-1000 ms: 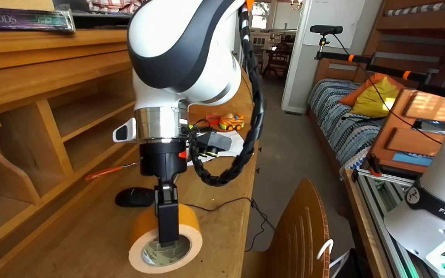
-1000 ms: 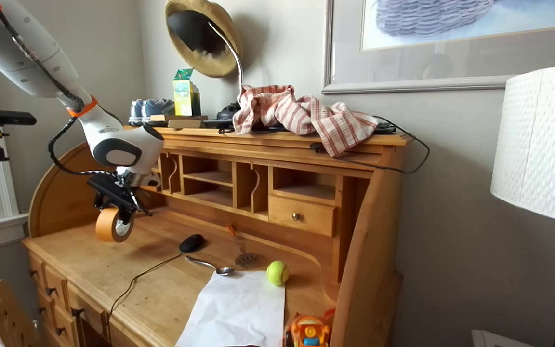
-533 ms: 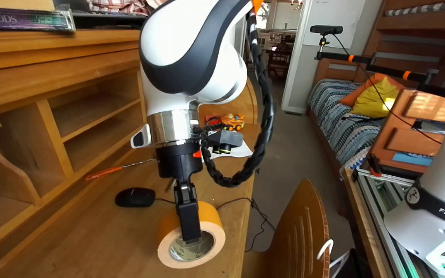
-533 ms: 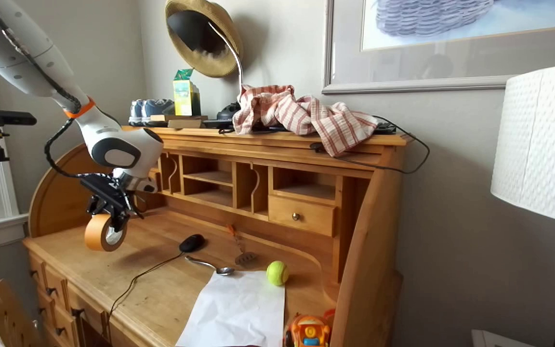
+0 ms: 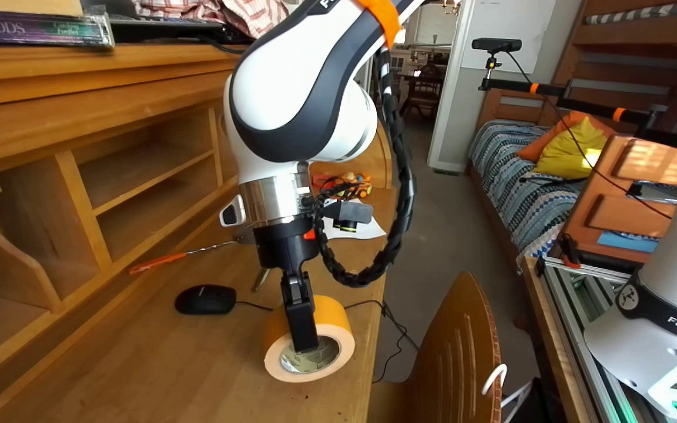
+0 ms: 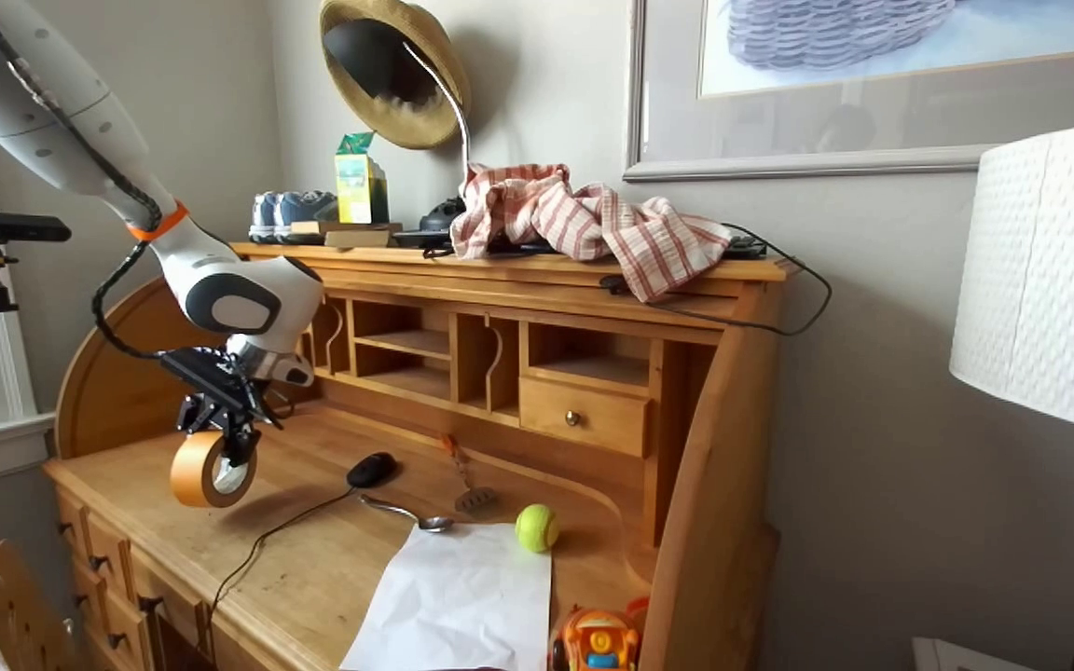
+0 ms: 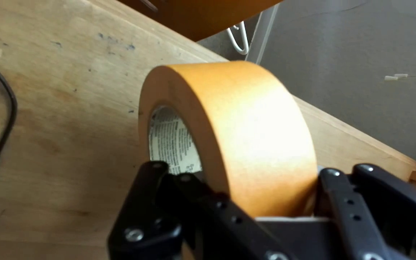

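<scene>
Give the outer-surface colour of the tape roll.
The tape roll is yellow-orange outside, best seen in the wrist view despite glare.

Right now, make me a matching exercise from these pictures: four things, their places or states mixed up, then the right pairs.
Things:
1. Round orange tape roll
2. Black computer mouse
3. Fuzzy yellow-green tennis ball
4. Red-and-white checked cloth

Places or states:
A. Crumpled atop the wooden desk
B. At a corner of the white paper sheet
C. Held in the black gripper
D. Trailing a cord across the desk

Pairs: 1-C; 2-D; 3-B; 4-A
</scene>
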